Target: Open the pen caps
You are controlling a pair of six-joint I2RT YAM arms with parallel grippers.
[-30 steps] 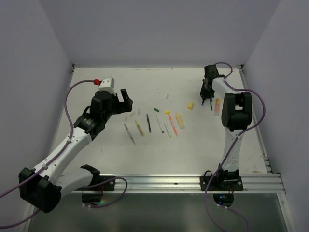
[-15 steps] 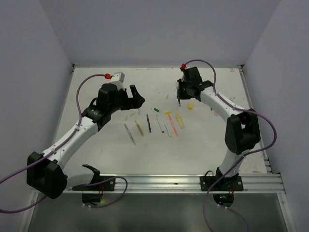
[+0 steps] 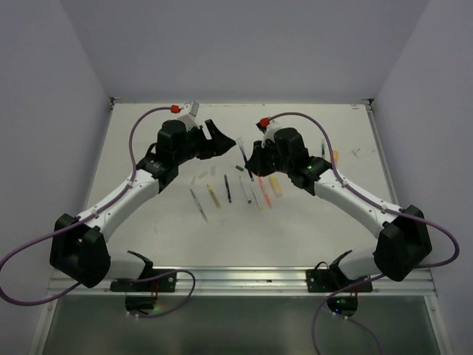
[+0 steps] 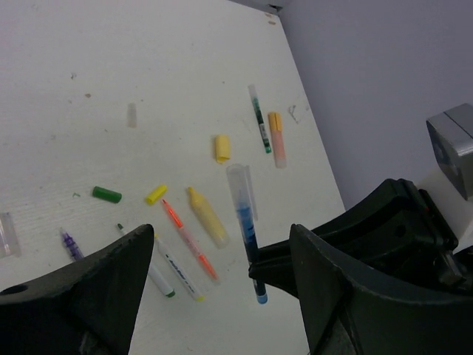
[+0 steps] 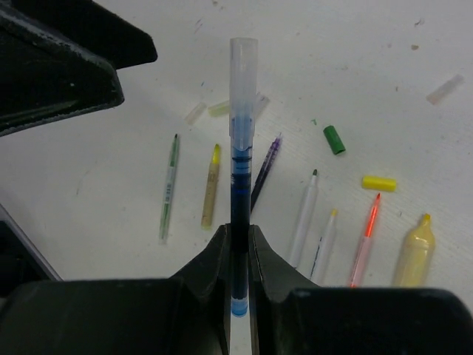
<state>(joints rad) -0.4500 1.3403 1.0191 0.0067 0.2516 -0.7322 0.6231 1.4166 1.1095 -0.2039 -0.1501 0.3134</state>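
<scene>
My right gripper [image 5: 238, 251] is shut on a blue pen [image 5: 240, 200] and holds it above the table, its clear pen cap [image 5: 243, 81] pointing away from the jaws. In the top view this pen [image 3: 243, 153] sits between the two arms. My left gripper [image 4: 222, 296] is open, its fingers still just short of the held pen [image 4: 247, 229] without touching it. Loose pen caps lie below: a green one [image 4: 107, 194], a small yellow one [image 4: 156, 194] and a fat yellow one [image 4: 222, 148].
A row of pens [image 3: 228, 188] lies mid-table, among them an orange pen [image 4: 188, 240] and a yellow highlighter [image 4: 207, 216]. A green pen [image 4: 259, 118] and an orange highlighter [image 4: 276, 138] lie at the far right. Grey walls enclose the table.
My right arm has swung from the far right to the middle, carrying the blue pen. My left gripper has moved right and back to meet it, its jaws slightly narrower.
</scene>
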